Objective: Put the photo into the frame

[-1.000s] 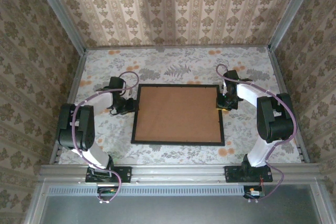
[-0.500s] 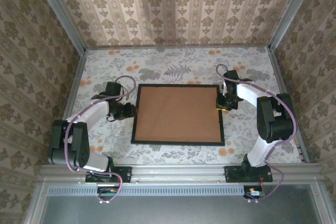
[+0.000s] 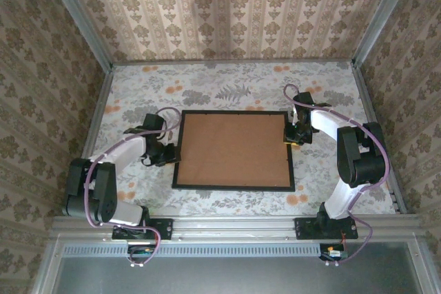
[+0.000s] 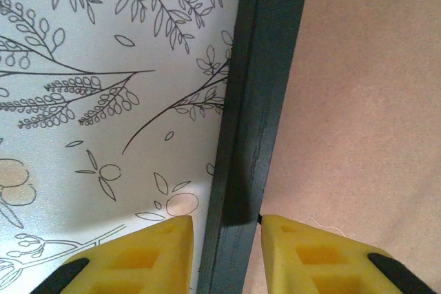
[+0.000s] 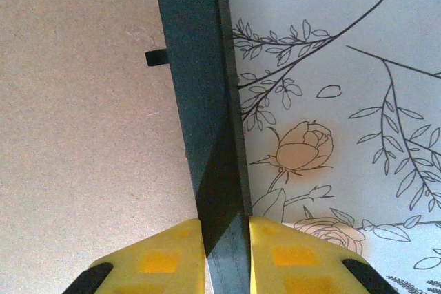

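From above, the frame is lying flat in the middle of the floral table, with the brown backing board filling it and facing up. The left gripper is sitting at its left rail and the right gripper at its right rail, too small there to judge.

The left wrist camera is showing the yellow fingers straddling the dark rail narrowly, with a sliver of tablecloth between the outer pad and the rail. The right wrist camera is showing both pads pinching the rail, with a small black tab on the board's edge.

Whatever is lying under the board is hidden, and both wrist views are cutting off the frame's corners.
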